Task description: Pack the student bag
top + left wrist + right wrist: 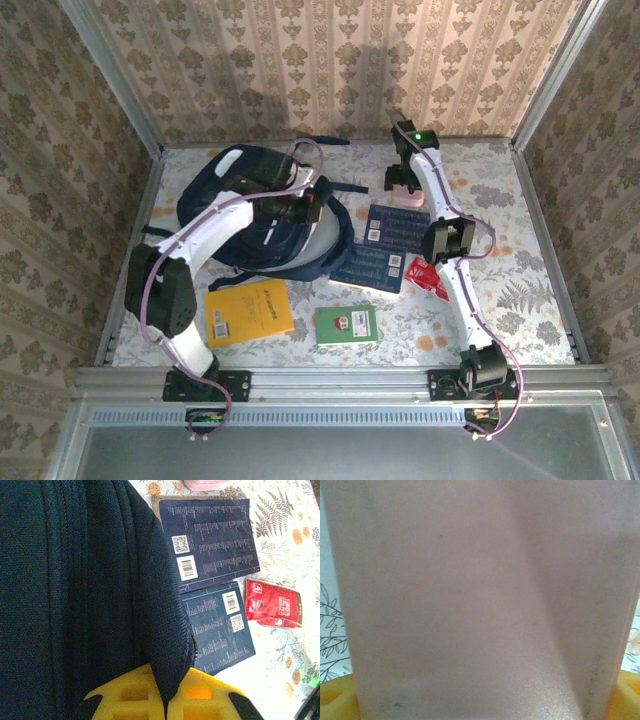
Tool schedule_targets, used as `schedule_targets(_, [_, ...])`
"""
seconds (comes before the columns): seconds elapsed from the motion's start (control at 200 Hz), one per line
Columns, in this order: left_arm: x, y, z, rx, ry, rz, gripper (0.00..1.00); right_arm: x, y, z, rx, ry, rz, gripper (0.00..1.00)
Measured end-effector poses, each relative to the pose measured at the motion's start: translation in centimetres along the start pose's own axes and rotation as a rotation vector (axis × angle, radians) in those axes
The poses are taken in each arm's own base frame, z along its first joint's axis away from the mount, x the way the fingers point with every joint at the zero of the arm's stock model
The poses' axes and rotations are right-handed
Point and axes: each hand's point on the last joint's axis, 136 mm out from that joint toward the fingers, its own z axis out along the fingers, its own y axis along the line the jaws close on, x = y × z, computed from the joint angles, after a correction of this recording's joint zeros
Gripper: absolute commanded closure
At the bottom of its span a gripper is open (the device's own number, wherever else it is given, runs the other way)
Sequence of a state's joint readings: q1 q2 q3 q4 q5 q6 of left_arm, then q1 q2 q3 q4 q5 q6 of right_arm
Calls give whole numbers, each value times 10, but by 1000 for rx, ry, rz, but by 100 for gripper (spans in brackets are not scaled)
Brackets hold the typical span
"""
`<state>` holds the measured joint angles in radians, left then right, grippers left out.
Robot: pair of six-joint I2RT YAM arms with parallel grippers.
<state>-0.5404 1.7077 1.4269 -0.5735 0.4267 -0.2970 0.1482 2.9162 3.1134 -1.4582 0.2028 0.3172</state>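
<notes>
Bag (265,215) sits rear-left on bench (520,290), slumped. Looks soft, floppy, light while unfilled; grippy fabric, nothing fragile. Best hold probably the zip rim, keeps mouth open. Left claw (165,690) closed, pinching a fold of bag fabric. Right claw (402,180) straddles pink box (470,595) at back, jaws wide, can't tell if clamped. Floral cloth surface, books (248,312) scattered, wallpapered walls (350,60) close on three sides.

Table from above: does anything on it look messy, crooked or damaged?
Nothing looks spilled or damaged. The large dark navy striped fabric backpack lies slumped, and two dark blue paperback books beside it overlap at skewed angles.
</notes>
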Motion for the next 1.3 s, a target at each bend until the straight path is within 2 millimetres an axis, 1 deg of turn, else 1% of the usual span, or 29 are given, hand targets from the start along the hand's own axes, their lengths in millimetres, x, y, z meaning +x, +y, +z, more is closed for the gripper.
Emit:
schedule_targets(0.085, [0, 0, 1, 5, 2, -5, 91, -7, -5, -21, 22, -39, 0, 35])
schedule_targets(0.155, [0, -1, 2, 9, 4, -10, 87, -15, -9, -46, 26, -85, 7, 35])
schedule_targets(0.25, [1, -1, 5, 21, 8, -23, 78, -26, -15, -86, 21, -162, 19, 36])
schedule_targets(0.265, [1, -2, 5, 23, 8, -19, 77, -28, -15, -95, 18, -178, 20, 36])
schedule_targets(0.335, [-2, -5, 5, 34, -1, -18, 69, -32, -18, -125, 4, -227, 26, 36])
schedule_targets(0.405, [-4, -6, 5, 44, -11, -15, 64, -32, -20, -151, -8, -257, 25, 37])
schedule_targets(0.475, [-5, -7, 5, 47, -15, -18, 60, -29, -22, -172, -15, -274, 19, 37])
schedule_targets(0.595, [-6, -8, 5, 50, -18, -16, 55, -19, -25, -198, -13, -280, -5, 37])
schedule_targets(0.76, [-6, -8, 5, 50, -18, -16, 51, 3, -32, -216, 24, -246, -40, 37])
schedule_targets(0.9, [-6, -8, 5, 50, -18, -18, 47, 31, -39, -225, 76, -202, -98, 36])
schedule_targets(1.01, [-6, -8, 6, 50, -20, -18, 43, 64, -34, -227, 99, -171, -165, 36])
schedule_targets(1.085, [-7, -8, 5, 52, -26, -21, 38, 92, -27, -222, 84, -161, -207, 37])
schedule_targets(1.2, [-6, -12, 1, 69, -52, -30, 29, 138, -12, -212, -5, -152, -252, 37])
schedule_targets(1.3, [-6, -19, -6, 106, -82, -54, 23, 167, -3, -204, -95, -172, -265, 37])
